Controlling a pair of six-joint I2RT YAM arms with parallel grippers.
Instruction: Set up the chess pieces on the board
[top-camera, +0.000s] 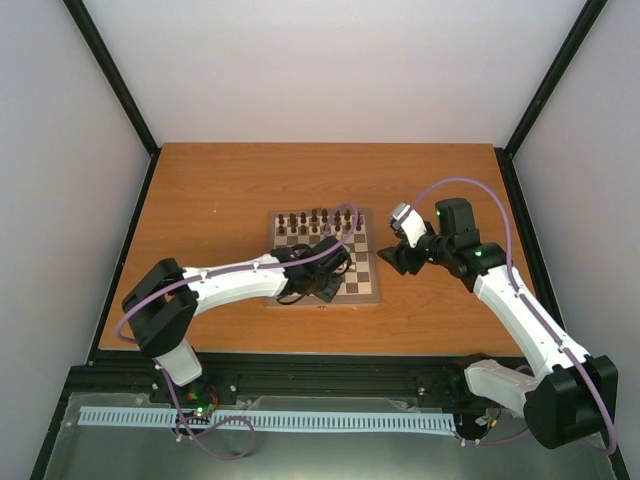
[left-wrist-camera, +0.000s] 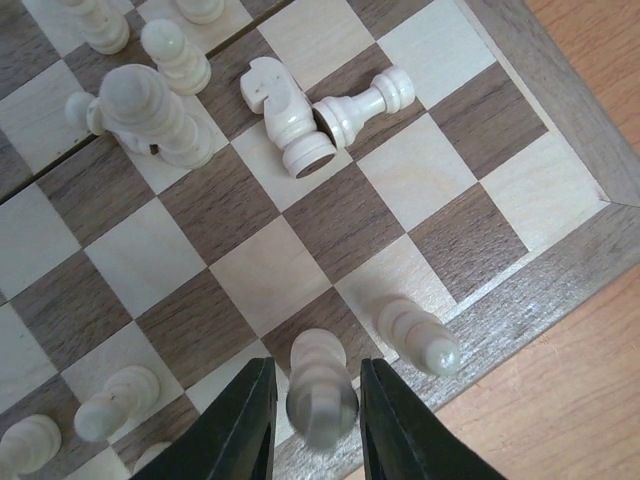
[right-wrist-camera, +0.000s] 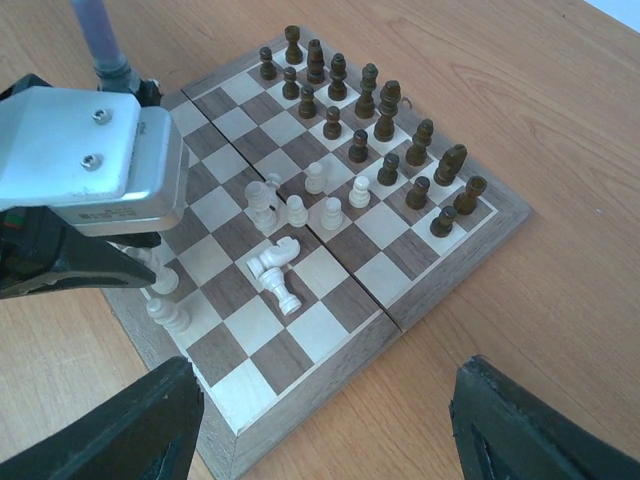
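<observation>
Wooden table (top-camera: 200, 200) with two arms reaching over it. The left arm (top-camera: 230, 285) stretches across the near half of the chessboard (top-camera: 362, 288). The right arm (top-camera: 520, 300) is bent, its wrist held off the board's right edge.

Right gripper (right-wrist-camera: 328, 370): jaws spread wide, nothing between them. It hangs just off the board's right edge, with the whole board lying ahead of it.

Left gripper (left-wrist-camera: 317, 368): jaws narrowly parted around one upright cream piece (left-wrist-camera: 322, 392), which stands on the board's edge row. The fingers (left-wrist-camera: 245, 430) flank it closely. Whether the pads press it cannot be told.

Dark pieces (right-wrist-camera: 372, 115): upright in two rows at the far side of the board.

Cream pieces, placed from the left gripper:
- One (left-wrist-camera: 420, 338) stands just right of the right finger, by the border frame.
- Two (left-wrist-camera: 115, 402) stand to the left, in the same edge rows.
- A cluster (left-wrist-camera: 140, 112) stands well ahead and to the left.

A cream knight (left-wrist-camera: 285, 115) lies on its side straight ahead of the left gripper, with a toppled cream pawn (left-wrist-camera: 365, 100) touching its base.
</observation>
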